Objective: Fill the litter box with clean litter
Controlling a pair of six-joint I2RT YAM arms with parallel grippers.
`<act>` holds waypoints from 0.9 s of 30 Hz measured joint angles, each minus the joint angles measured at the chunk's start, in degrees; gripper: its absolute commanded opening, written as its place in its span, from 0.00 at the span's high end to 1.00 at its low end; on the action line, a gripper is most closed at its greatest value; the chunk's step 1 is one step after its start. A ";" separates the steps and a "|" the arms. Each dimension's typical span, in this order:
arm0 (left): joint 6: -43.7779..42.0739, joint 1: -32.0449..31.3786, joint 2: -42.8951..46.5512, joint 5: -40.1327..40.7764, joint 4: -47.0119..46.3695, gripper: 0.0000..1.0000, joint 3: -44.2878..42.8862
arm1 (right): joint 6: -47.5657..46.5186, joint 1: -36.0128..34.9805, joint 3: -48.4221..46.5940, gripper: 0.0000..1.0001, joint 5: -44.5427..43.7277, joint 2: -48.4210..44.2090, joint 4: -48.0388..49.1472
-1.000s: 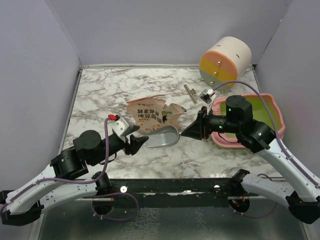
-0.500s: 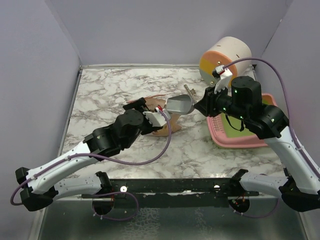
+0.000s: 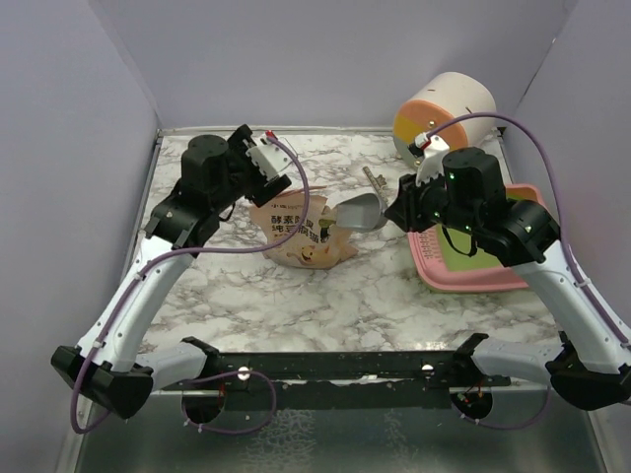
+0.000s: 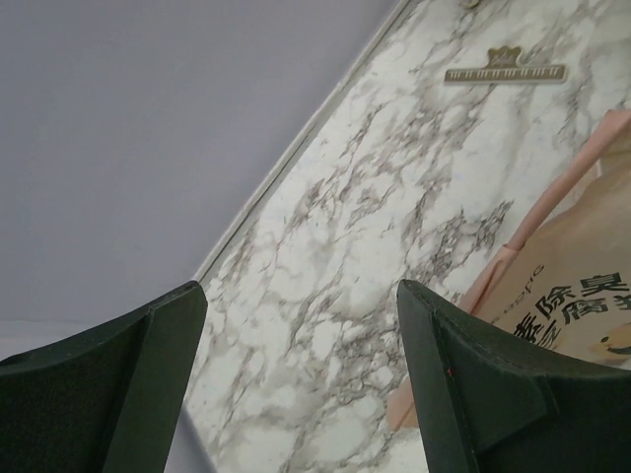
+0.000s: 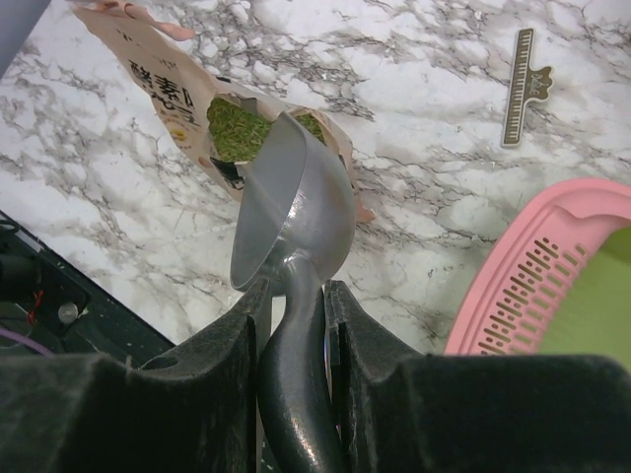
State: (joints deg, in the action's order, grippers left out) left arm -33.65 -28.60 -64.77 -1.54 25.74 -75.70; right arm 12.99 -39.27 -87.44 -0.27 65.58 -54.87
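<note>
The litter box (image 3: 473, 281) is a pink tray with a green inside at the right, partly hidden under my right arm; its slotted pink rim (image 5: 537, 266) shows in the right wrist view. Clean litter (image 5: 235, 128) shows as greenish granules inside the open mouth of the tan paper bag (image 3: 296, 232). My right gripper (image 5: 294, 291) is shut on the handle of a silver scoop (image 5: 291, 212), whose bare bowl tips toward the bag mouth. My left gripper (image 4: 301, 335) hangs open and empty over marble, beyond the bag's far left edge (image 4: 562, 286).
A round cream drum (image 3: 444, 118) with orange, yellow and grey bands stands at the back right. A small metal clip (image 3: 375, 182) lies on the marble between bag and drum. Grey walls close in the left, back and right; a black rail (image 3: 335, 370) runs along the near edge.
My left arm swung from the front of the table up to the back left, and its jaws opened. My right arm shifted the raised scoop a little toward the back, by the bag mouth.
</note>
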 measured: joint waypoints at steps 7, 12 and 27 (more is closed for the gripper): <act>1.86 11.78 -2.93 -24.50 3.06 0.22 -2.60 | -0.90 0.00 -2.32 0.99 -0.50 0.63 -1.88; 2.71 14.97 -4.68 -36.83 3.82 0.26 -2.54 | -1.57 0.00 -4.20 0.99 -0.98 1.40 -2.16; 6.56 15.89 -6.23 -46.40 0.11 0.28 10.38 | -2.82 0.00 -6.05 0.99 -0.76 3.69 -4.00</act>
State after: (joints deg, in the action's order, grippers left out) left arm -27.09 -12.71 -71.00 -47.94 25.85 -65.32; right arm 10.17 -39.27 -93.49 -1.04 69.28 -58.87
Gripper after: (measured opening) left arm 0.720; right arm 0.248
